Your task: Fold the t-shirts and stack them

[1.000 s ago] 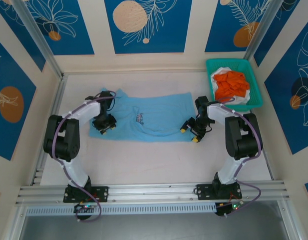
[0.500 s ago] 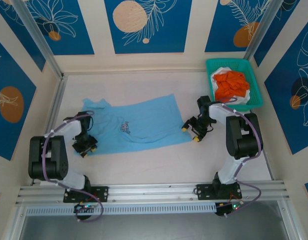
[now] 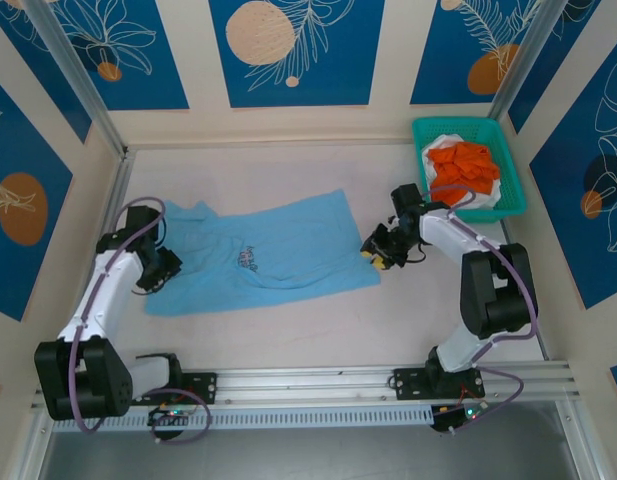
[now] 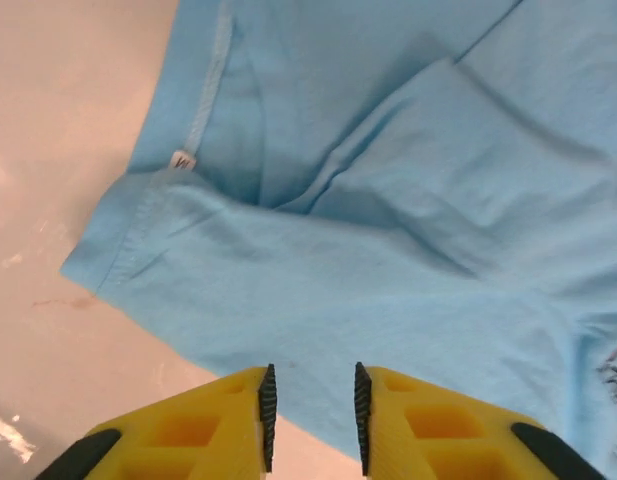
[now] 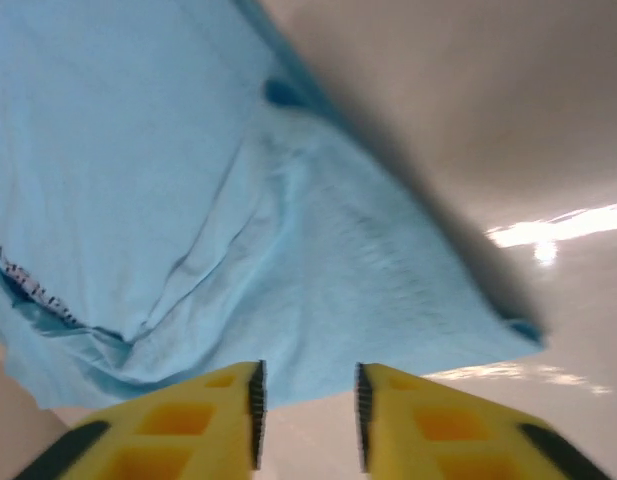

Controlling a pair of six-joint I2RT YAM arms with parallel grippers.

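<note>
Light blue soft-cloth t-shirt (image 3: 278, 250) lies spread on the pale surface (image 3: 288, 330), left of centre, long axis left to right and slightly tilted, with shallow wrinkles. Small dark chest print (image 3: 250, 257) faces up. In the left wrist view the same shirt (image 4: 388, 200) shows a folded seam and a small white tag (image 4: 183, 158) near its edge.

Left gripper (image 3: 163, 272) sits at the shirt's left edge. Its yellow fingers (image 4: 310, 400) stand a narrow gap apart, with nothing between them and blue cloth showing beneath.

Right gripper (image 3: 380, 250) sits at the shirt's right edge. Its fingers (image 5: 306, 400) are also narrowly parted and empty, above a corner of the shirt (image 5: 188, 200).

Bright orange t-shirt (image 3: 463, 170) lies bunched on top of a crumpled white t-shirt (image 3: 443, 145) inside the teal plastic lattice basket (image 3: 420, 130), at the far right corner of the surface, well apart from the blue shirt.
</note>
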